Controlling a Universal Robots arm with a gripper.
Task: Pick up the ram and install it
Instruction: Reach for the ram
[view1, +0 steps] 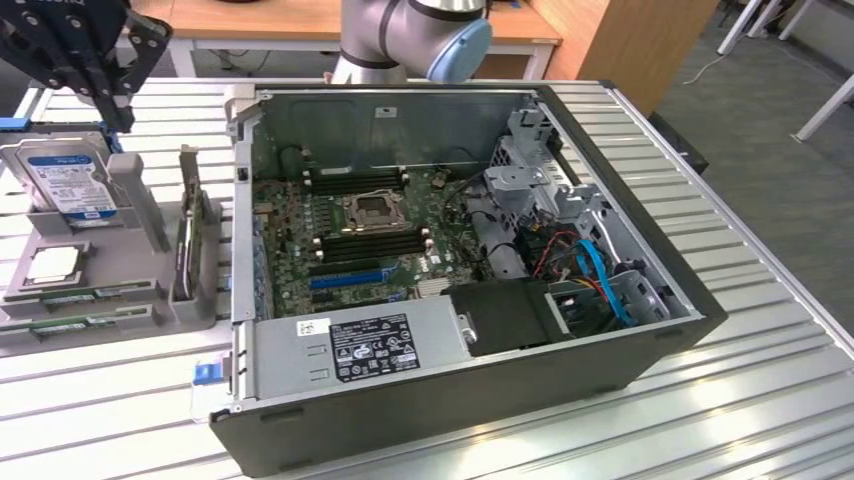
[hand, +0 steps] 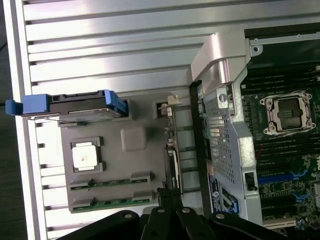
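Claw (view1: 115, 108) hangs at upper left of the ext. view, fingers pressed together w/ nothing btwn them; the wrist view has the claw (hand: 169, 199) closed the same way. Right below it in the ext. view an HDD (view1: 67, 178) w/ a blue-white label stands on edge in a grey holder (view1: 140, 300). Next along the holder toward the lower left: a CPU chip (view1: 54, 262) lying flat, then a green stick (view1: 100, 293), then the ram (view1: 67, 323) in the outermost groove, flat and untouched, well apart from the claw. The wrist view gives the ram (hand: 112, 202) as the brighter green strip. An expansion card (view1: 194, 240) stands upright on the holder's side nearest the PC case (view1: 467, 440). Step in hand, as I read it: the approach for the pick, barely begun. To do it well, fingers need to part before going down. Take the stick across its thin width near mid-length so it lifts level, and keep clear of the upright HDD and the card. Further off, inside the open case, the PSU (view1: 360, 345) fills the near corner. Past it the mobo (view1: 287, 250) shows long black memory slots (view1: 374, 240) both sides of the CPU socket (view1: 367, 210); they look unfilled. All rests on a slatted metal table (view1: 747, 400).
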